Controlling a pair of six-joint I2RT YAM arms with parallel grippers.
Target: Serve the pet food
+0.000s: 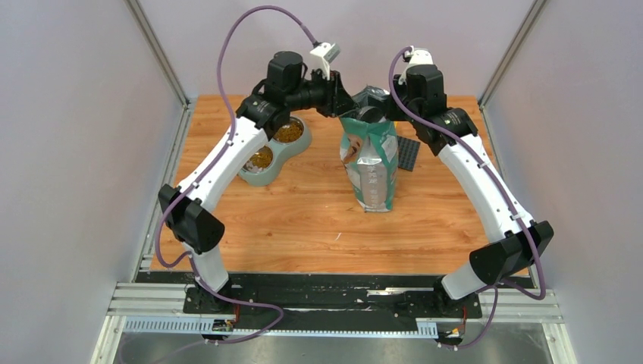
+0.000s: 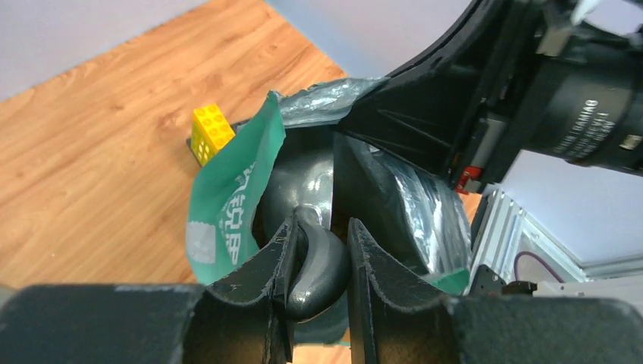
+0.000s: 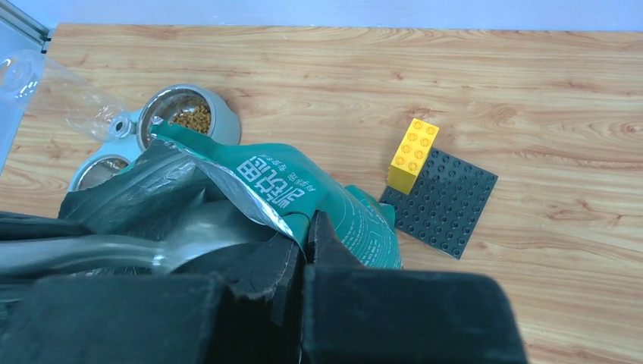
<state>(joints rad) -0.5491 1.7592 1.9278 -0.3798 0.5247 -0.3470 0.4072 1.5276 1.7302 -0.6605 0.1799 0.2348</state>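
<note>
The green-and-white bag (image 1: 370, 163) stands upright mid-table with its top open. My left gripper (image 2: 322, 227) is shut on the handle of the grey scoop (image 2: 326, 265), whose bowl reaches down into the bag (image 2: 227, 205). From above, the left gripper (image 1: 343, 102) sits at the bag's mouth. My right gripper (image 3: 307, 231) is shut on the bag's rim (image 3: 296, 189) and holds it open; the top view shows the right gripper (image 1: 381, 108) on the far right side of the mouth. Brown pet food (image 1: 289, 131) lies in both cups of the grey double bowl (image 1: 302, 144). The pet food (image 3: 189, 117) also shows in the right wrist view.
A dark studded baseplate (image 3: 447, 205) with a yellow brick (image 3: 413, 155) on its edge lies just right of the bag. The double bowl (image 3: 227, 125) sits to the bag's left, under the left arm. Grey walls close in the table on both sides.
</note>
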